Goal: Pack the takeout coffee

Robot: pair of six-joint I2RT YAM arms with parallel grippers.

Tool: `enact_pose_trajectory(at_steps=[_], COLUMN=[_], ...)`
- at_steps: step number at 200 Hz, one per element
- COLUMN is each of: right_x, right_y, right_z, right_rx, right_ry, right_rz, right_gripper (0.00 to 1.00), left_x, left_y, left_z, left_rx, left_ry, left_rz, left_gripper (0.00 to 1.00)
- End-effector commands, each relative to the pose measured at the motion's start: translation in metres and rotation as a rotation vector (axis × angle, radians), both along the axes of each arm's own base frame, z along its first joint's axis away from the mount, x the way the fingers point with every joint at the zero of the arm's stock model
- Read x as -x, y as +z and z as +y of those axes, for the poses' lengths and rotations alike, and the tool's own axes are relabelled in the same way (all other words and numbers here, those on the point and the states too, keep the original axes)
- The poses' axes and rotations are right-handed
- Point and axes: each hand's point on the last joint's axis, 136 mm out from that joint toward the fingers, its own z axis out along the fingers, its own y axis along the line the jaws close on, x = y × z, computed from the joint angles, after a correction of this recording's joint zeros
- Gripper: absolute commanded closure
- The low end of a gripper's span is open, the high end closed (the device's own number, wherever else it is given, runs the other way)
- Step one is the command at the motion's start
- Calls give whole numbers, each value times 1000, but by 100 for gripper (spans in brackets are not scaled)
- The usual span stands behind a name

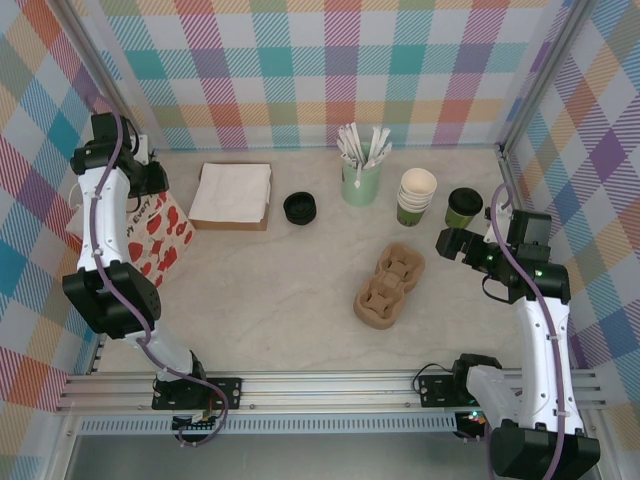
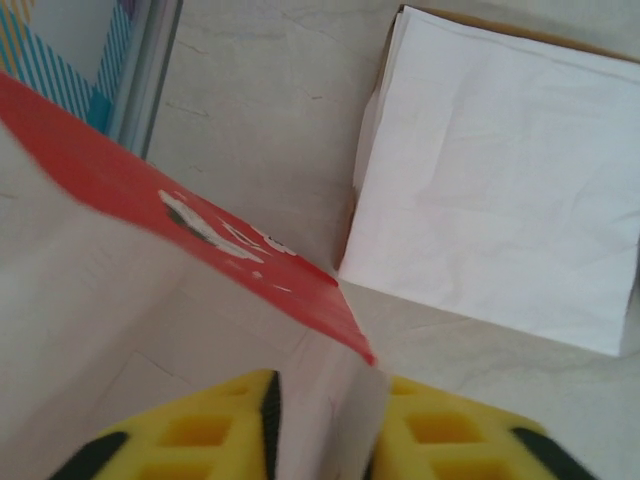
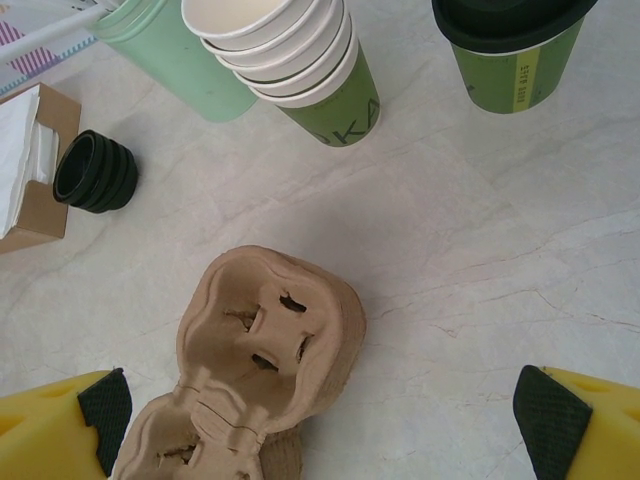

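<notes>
One takeout coffee [image 1: 464,207] beyond right gripper [image 1: 449,245]

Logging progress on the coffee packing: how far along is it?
Done: nothing packed; the lidded coffee cup stands far from the heart-print paper bag. In hand: the left gripper pinches the bag's edge. Left: the cup needs bagging; the right gripper hangs open and empty near it.

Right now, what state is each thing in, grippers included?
left gripper: shut on the paper bag.
paper bag: pinched at its rim.
right gripper: open, empty.
coffee cup: upright, lid on, not yet packed.
cup stack: upright, lidless.
cup carrier: empty, lying flat.
</notes>
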Motion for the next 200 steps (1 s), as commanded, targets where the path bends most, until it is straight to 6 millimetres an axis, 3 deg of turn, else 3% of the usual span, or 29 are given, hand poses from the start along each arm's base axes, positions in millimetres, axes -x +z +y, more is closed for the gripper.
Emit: enact_pose_trajectory(at_steps=[1, 34, 94, 130, 158, 200], right_x=[-4, -4, -4, -5, -6, -7], right_y=[2, 2, 0, -10, -20, -28], right_z=[2, 2, 3, 0, -1, -1], right_rx=[-26, -24, -38, -50, -55, -63], right_ry=[6, 4, -2, -30, -40, -47], right_rz=[-21, -20, 0, 62, 118, 149], right_gripper=[0, 0, 0, 0, 0, 0], left_x=[8, 16, 52, 79, 95, 101], left_y=[19, 33, 56, 62, 55, 43], left_z=[3, -7, -55, -118, -175, -236], left_rx=[-36, -118, -143, -106, -53, -116], left_ry=[3, -16, -18, -50, -94, -158], left_rz=[-46, -52, -48, -31, -6, 51], left_gripper=[86, 100, 100, 100, 100, 100])
